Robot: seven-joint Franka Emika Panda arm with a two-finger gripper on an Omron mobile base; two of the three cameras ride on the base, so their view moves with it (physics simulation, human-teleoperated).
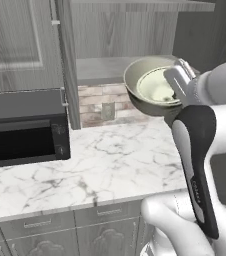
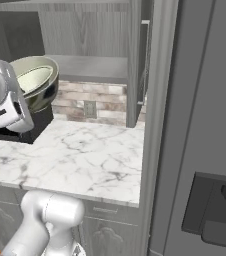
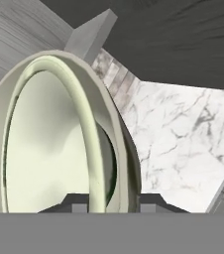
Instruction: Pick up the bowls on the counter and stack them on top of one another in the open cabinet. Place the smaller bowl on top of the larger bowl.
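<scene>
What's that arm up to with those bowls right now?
Gripper shut on big bowl's rim, small bowl nested inside. Both held tilted in the air by the cabinet shelf. Nothing in the way.

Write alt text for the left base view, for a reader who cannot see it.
A white robot arm holds a large olive-grey bowl in the air, tilted, with a small cream bowl nested inside it, just in front of an open grey cabinet's shelf. Below lies a white marble counter, with a black microwave at its left.
</scene>
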